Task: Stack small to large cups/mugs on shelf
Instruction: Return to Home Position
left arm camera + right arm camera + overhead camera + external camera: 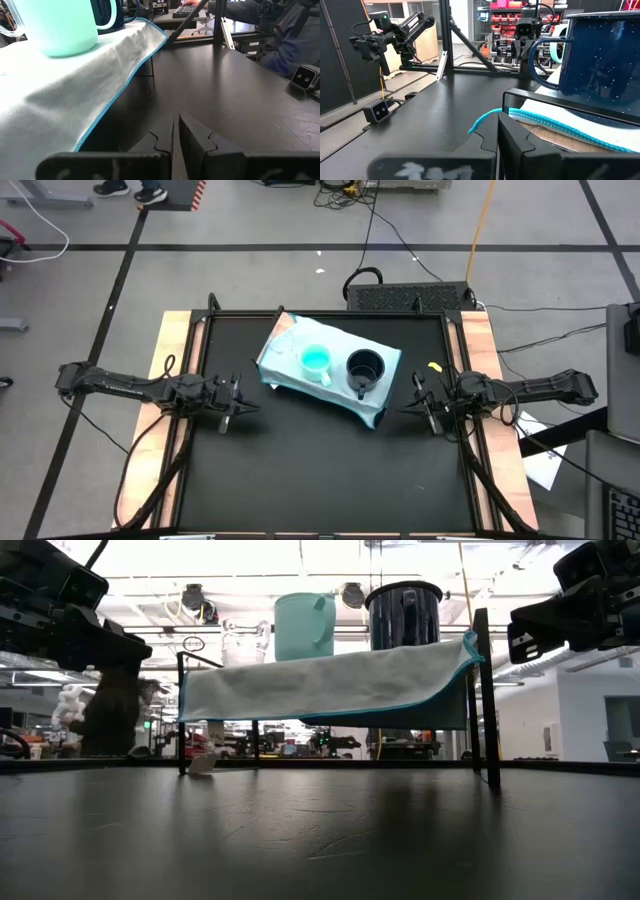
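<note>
The shelf (pixel 300 332) stands mid-table, draped in a light blue cloth (pixel 330 685). On it stand three cups, each upright on its base. They are a teal mug with a teal handle (pixel 316 361) in the middle, a black speckled mug (pixel 364 368) on its right, and a tiny clear glass cup (pixel 243 643) toward the left. My left gripper (pixel 245 408) is shut and empty, left of the shelf and clear of the tabletop. My right gripper (pixel 408 408) is shut and empty, right of the shelf. The teal mug shows in the left wrist view (pixel 60 25), the black mug in the right wrist view (pixel 600 55).
The shelf stands on thin black legs (pixel 485 700) with open space beneath it. Wooden boards (pixel 170 360) line the table's left and right sides. A small yellow object (pixel 434 366) lies right of the shelf. A person sits beyond the table (pixel 290 35). Bare black tabletop (pixel 320 470) fills the near half.
</note>
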